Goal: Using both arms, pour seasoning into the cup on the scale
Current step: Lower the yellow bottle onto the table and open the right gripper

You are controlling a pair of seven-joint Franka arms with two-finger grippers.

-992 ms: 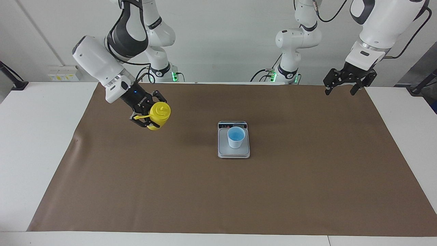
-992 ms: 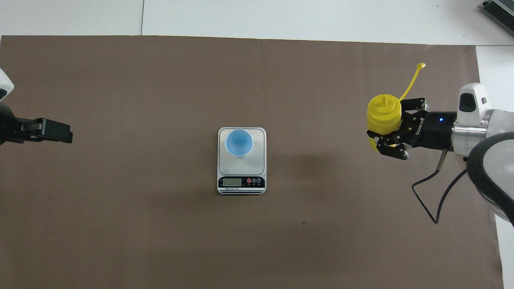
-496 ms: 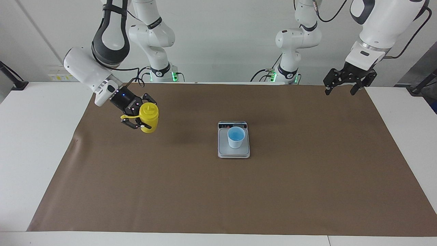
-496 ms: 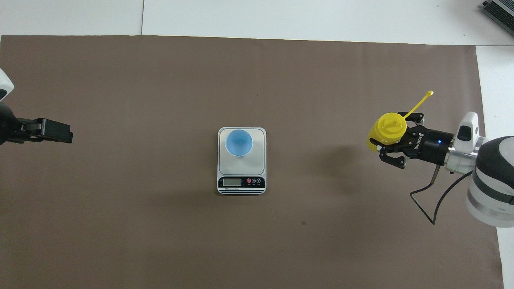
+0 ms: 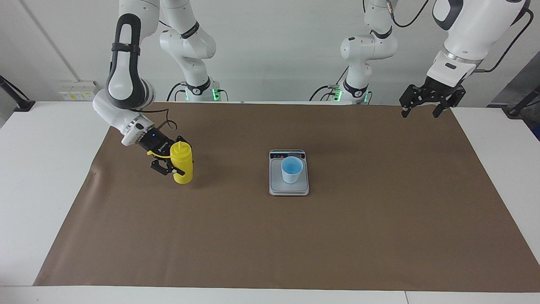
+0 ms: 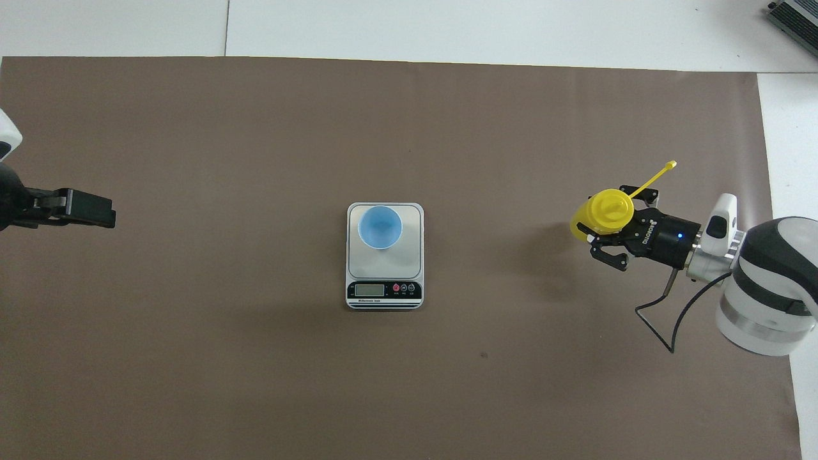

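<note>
I see my right gripper (image 5: 172, 162) clamped on the seasoning (image 5: 182, 165), tilted above the brown mat (image 5: 295, 236) toward the right arm's end. The cup (image 5: 291, 169) sits on the scale (image 5: 288, 188), mid-table. Left gripper (image 5: 423, 110) hangs spread over the mat's corner.

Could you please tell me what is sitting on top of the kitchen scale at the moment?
Only the light-blue cup stands upright on the scale's steel plate; the plate beneath it is covered.
</note>
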